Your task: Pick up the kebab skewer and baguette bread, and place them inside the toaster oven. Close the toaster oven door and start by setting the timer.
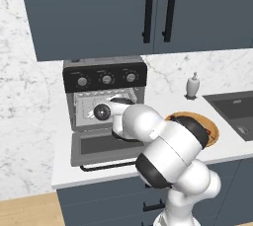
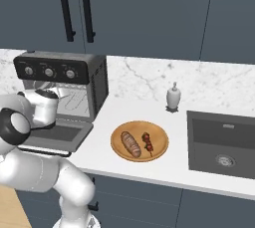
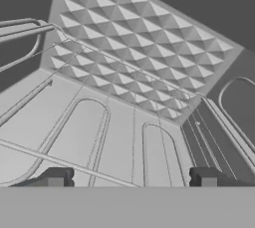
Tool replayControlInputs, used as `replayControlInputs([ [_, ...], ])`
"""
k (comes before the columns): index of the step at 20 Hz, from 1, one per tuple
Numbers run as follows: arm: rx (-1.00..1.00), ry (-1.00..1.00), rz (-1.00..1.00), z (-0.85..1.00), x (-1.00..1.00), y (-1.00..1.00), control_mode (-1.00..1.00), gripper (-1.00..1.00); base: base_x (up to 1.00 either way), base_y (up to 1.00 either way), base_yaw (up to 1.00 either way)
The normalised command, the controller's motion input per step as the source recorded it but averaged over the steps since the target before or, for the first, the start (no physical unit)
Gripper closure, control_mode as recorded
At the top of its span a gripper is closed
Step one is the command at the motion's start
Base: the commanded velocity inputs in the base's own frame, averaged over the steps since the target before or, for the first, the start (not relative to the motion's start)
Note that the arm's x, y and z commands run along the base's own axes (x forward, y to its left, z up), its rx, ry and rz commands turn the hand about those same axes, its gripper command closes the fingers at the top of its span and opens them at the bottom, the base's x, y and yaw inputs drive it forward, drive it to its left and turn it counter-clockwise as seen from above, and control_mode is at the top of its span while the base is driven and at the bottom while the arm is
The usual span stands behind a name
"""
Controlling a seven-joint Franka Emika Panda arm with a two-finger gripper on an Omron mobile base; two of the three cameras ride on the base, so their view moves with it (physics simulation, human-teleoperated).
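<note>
The toaster oven [image 1: 105, 78] stands at the counter's left with its door [image 1: 99, 146] dropped flat. My arm reaches into the oven cavity. In the hand view my gripper [image 3: 132, 178] is open, nothing between its fingertips, just above the wire rack [image 3: 99, 137] and facing the embossed back wall [image 3: 134, 48]. The baguette bread [image 2: 131, 144] and the kebab skewer [image 2: 148, 142] lie side by side on a round wooden plate [image 2: 149, 126], right of the oven [image 2: 97, 87] and its door [image 2: 55, 135]. My arm hides most of that plate [image 1: 210, 126] in the left base view.
A white soap dispenser [image 2: 173, 96] stands at the back wall behind the plate. A dark sink [image 2: 221, 142] is sunk into the counter at the right. Dark upper cabinets [image 1: 99, 13] hang above the oven.
</note>
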Motion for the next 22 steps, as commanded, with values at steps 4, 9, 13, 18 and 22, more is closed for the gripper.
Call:
replayControlInputs([
  [4,0.0,0.0,0.0,-0.15,0.3,0.0,-1.0,-1.0,0.0,0.0,0.0],
  [9,0.0,0.0,0.0,-0.11,0.2,0.0,-1.0,-1.0,0.0,0.0,0.0],
  [13,0.0,0.0,0.0,-0.08,0.12,0.0,-1.0,1.0,0.0,0.0,0.0],
  [18,0.0,0.0,0.0,0.0,0.04,-0.14,-1.0,1.0,0.0,0.0,0.0],
  [22,0.0,0.0,0.0,0.0,0.0,-0.25,-1.0,1.0,0.0,0.0,0.0],
])
